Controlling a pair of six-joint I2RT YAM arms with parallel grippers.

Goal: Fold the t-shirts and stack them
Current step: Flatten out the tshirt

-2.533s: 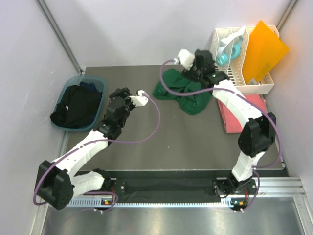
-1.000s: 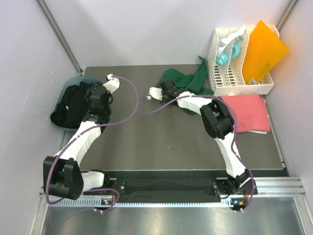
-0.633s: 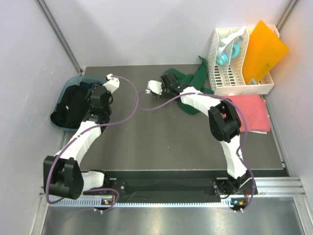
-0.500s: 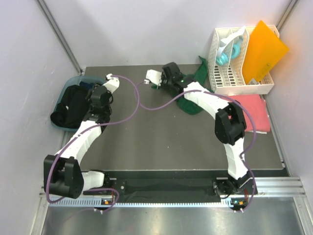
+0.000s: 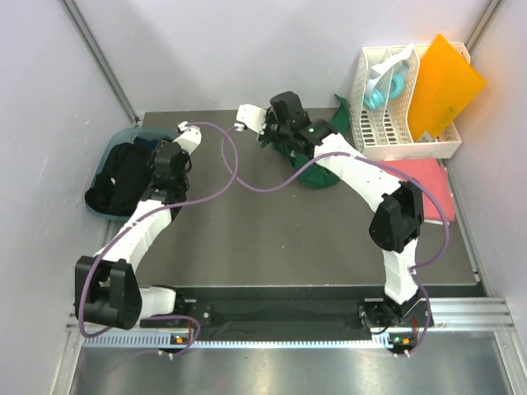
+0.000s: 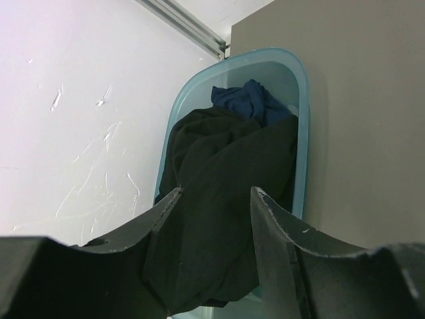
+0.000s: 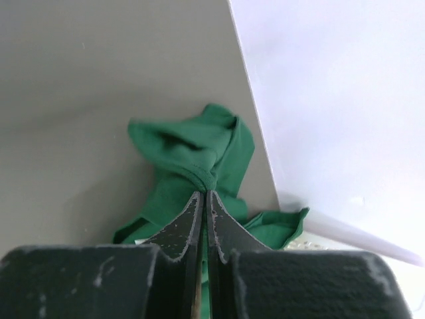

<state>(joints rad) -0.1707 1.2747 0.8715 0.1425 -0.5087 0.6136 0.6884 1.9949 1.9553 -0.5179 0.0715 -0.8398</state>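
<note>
Swinging back over the tabletop (image 5: 247, 230), right end effector (image 7: 204, 194) is pinching the green t-shirt (image 7: 189, 149), probably to shake it open; left end effector (image 6: 214, 199) is hovering spread above dark t-shirts (image 6: 219, 166).

a teal plastic tub (image 6: 303, 133) sits at the left edge of the dark grey counter (image 5: 247, 239). a white slotted rack (image 5: 412, 150) stands in the far right corner, an orange sheet (image 5: 445, 86) leaning in it.
</note>
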